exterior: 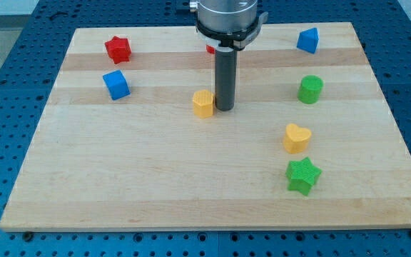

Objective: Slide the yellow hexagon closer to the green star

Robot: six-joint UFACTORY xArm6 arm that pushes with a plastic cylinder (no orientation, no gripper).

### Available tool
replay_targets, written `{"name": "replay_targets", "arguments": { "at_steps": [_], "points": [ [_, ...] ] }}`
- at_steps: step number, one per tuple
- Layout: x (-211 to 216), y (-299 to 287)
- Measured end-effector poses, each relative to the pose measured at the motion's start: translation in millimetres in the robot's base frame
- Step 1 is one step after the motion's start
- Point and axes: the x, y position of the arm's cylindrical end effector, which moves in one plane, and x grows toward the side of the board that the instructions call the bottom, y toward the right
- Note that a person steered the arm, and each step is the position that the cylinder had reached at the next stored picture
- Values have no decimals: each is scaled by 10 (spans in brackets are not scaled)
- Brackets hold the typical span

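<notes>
The yellow hexagon [203, 103] sits near the middle of the wooden board [155, 178]. My tip [225, 108] stands just to the hexagon's right, close to it or touching its side. The green star [303, 175] lies toward the view's lower right, well apart from the hexagon. A yellow heart [297, 138] sits just above the star.
A green cylinder [310, 89] stands at the right. A blue block [307, 40] is at the top right. A red star [118, 49] and a blue cube [116, 84] are at the upper left. A small red block [210, 49] peeks out behind the rod.
</notes>
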Motion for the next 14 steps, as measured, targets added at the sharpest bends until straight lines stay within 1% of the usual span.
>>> {"name": "replay_targets", "arguments": {
  "at_steps": [1,2,4,6,7,8,10,11,12,13,14],
  "points": [
    [0,166],
    [-230,277],
    [-123,281],
    [-183,-462],
    [-183,-924],
    [-180,-1017],
    [337,-1388],
    [618,-794],
    [598,-263],
    [576,130],
    [466,181]
  ]
}}
